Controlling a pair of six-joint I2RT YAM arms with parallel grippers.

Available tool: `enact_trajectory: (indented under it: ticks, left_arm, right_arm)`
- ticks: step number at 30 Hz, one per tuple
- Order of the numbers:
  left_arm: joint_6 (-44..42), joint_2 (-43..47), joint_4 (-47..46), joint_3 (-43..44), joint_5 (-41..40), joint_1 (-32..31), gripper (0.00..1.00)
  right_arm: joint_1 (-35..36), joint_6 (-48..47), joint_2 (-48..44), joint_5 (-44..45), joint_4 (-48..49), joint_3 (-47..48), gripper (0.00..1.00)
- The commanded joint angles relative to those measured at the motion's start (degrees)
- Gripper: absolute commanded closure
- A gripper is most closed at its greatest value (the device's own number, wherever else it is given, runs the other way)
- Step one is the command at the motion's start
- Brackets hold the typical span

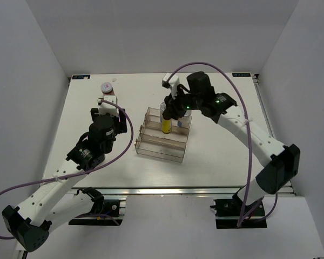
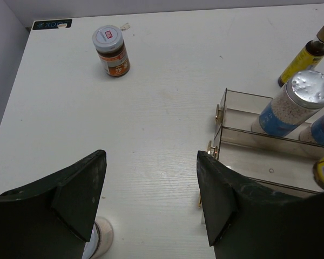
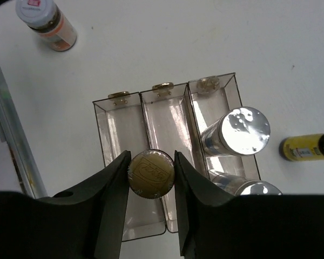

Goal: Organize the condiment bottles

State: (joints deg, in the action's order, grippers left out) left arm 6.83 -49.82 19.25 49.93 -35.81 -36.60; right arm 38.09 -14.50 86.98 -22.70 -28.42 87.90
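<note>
Right wrist view: right hand (image 3: 151, 157) clamps amber bottle (image 3: 151, 174) over rack's (image 3: 109, 135) middle tier; next, lower and release. Left hand (image 2: 151, 162) open, empty.

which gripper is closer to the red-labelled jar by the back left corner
Left. The left gripper hangs open on the near side of the jar; the right gripper is farther right, over the rack, gripping an amber bottle.

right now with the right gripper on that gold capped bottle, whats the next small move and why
Probably lower the right gripper straight down: it clasps the amber bottle by its gold cap above the rack middle trough, beside the trough holding two white bottles. Whether its base is seated doesn't show.
</note>
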Motion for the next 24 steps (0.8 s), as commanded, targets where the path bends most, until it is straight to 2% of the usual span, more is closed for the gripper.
enact_trajectory:
  ticks: [1, 9, 19, 24]
  left_arm:
    - [-0.59, 0.61, -0.44, -0.27, -0.93, 0.04, 0.22]
    - [-0.77, 0.78, -0.44, -0.27, -1.19, 0.04, 0.22]
    - [-0.77, 0.87, -0.44, -0.27, -1.01, 0.12, 0.22]
    - [-0.77, 0.95, -0.52, -0.27, -1.01, 0.12, 0.22]
  right_arm:
    - [1.55, 1.14, 3.71, 3.18, 4.77, 3.77, 1.0]
    - [2.78, 1.67, 12.06, 6.87, 8.47, 6.5, 1.0]
    - [2.78, 0.79, 15.06, 9.51, 11.9, 6.67, 1.0]
    - [2.78, 1.58, 15.41, 9.17, 16.37, 2.2, 1.0]
